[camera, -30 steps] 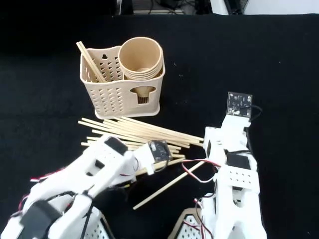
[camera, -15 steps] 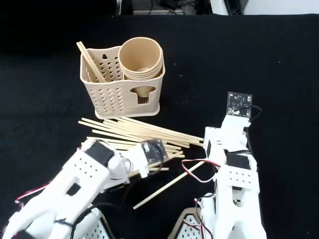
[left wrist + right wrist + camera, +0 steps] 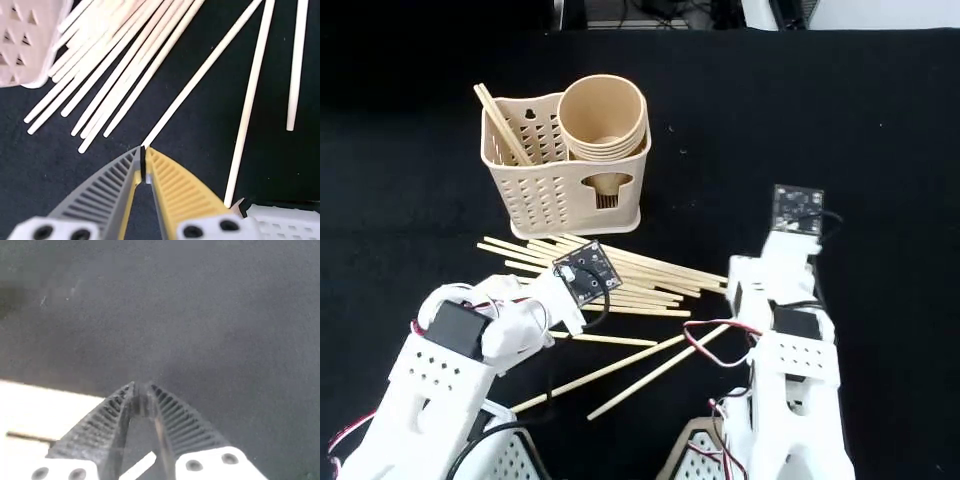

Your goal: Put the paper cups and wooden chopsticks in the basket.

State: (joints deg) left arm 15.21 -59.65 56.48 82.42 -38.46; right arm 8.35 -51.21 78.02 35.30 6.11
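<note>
I have the stack of tan paper cups [image 3: 603, 115] already sitting in one compartment of the beige perforated plastic basket [image 3: 550, 195], with two chopsticks [image 3: 500, 122] leaning in the compartment beside it. The rest of the pale wooden chopsticks [image 3: 640, 275] lie fanned on the black table [image 3: 840, 120] just in front of the basket, and a few strays [image 3: 620, 370] lie farther from it. My left gripper [image 3: 143, 165] hangs over the pile's edge, fingers clenched tip to tip with nothing visible between them, right at the end of one stick. The right gripper [image 3: 141, 392] is likewise clenched and empty, well off to the side of the basket. I judge these sticks light, stiff, smooth and prone to rolling or pivoting, so I would pinch one stick across its width near mid-length, not at the tapered end.
</note>
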